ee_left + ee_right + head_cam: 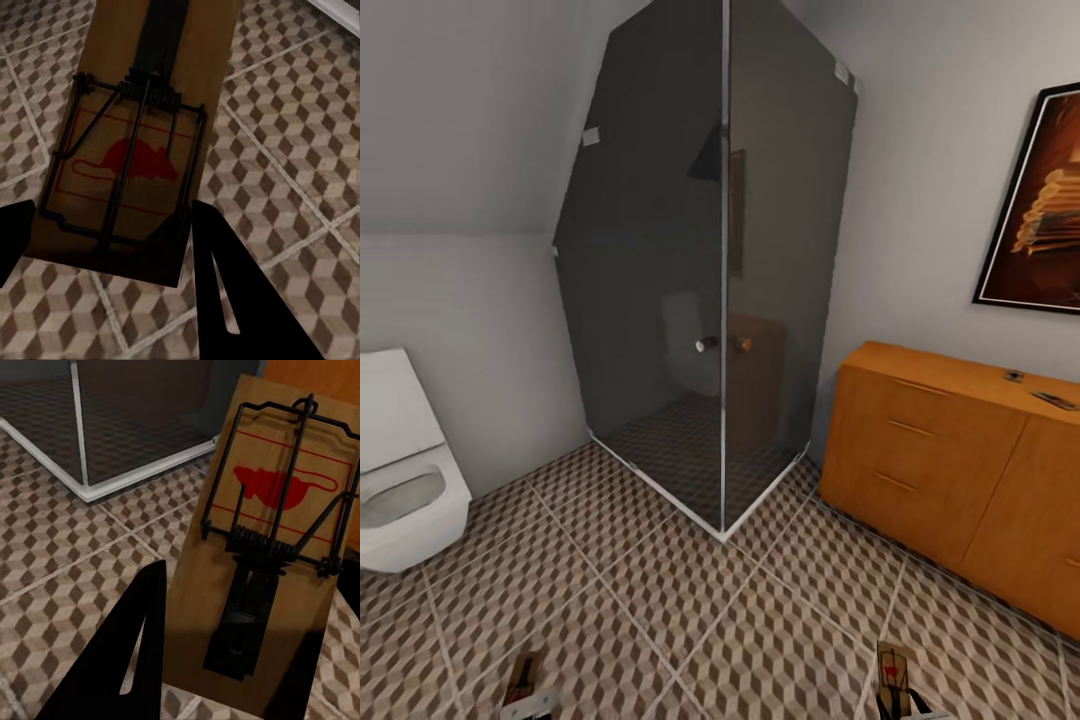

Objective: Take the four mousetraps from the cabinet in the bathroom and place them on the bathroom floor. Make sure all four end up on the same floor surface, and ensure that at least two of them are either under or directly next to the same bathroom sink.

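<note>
Mousetraps between both grippers' fingers

2 mousetraps in grippers

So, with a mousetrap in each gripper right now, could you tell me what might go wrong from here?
1. Both traps are pinched by their ends: the left gripper holds one mousetrap and the right gripper another, so either could slip or tilt in transit.
2. Two more traps sit on the cabinet and could be forgotten.
3. The shower enclosure is close; traps dropped here may land far from any sink.
</note>
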